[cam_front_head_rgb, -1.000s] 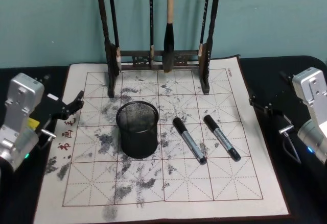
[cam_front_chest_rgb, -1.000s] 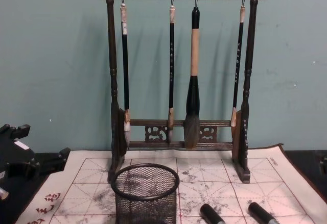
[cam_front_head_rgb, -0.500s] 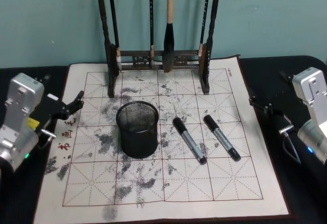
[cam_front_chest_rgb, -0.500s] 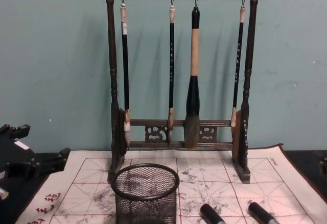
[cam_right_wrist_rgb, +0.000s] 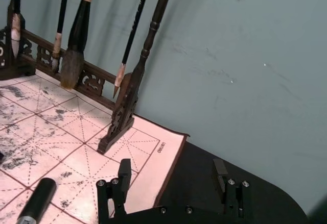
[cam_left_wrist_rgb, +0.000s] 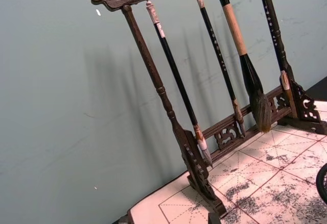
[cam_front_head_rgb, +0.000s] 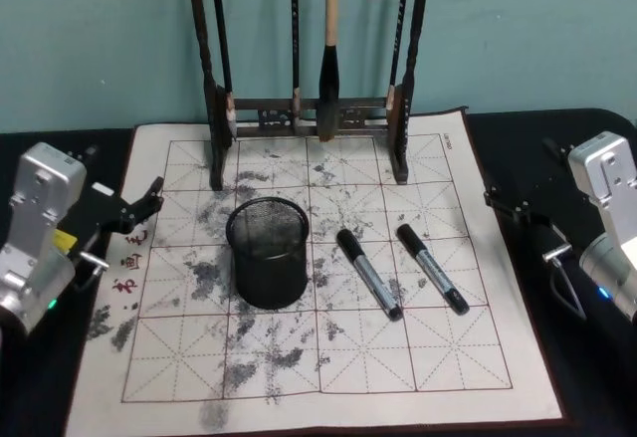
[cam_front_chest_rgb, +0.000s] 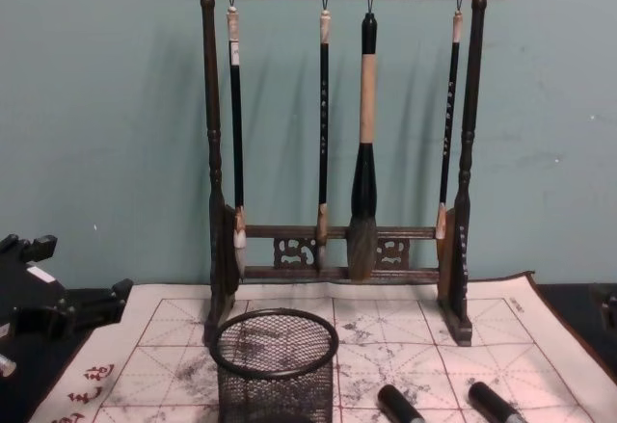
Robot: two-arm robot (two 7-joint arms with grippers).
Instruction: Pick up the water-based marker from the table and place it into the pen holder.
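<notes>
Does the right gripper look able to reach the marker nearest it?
Probably yes: the right gripper, open and empty, sits beside the mat, with only bare mat between it and the right-hand marker.

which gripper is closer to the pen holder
Left. The left gripper hangs over the mat's left edge, just left of the pen holder. The right gripper sits past the mat's right edge, with both markers in between.

Reads as a calligraphy practice corner, staged like a test bench. Shown by a carved wooden brush rack [cam_front_chest_rgb: 209, 153] at the far side hung with four brushes [cam_front_chest_rgb: 367, 105], an ink-blotched gridded practice mat [cam_front_head_rgb: 398, 357] spread over a black counter [cam_front_head_rgb: 557, 133], and a bare teal wall [cam_front_chest_rgb: 96, 105] behind.
</notes>
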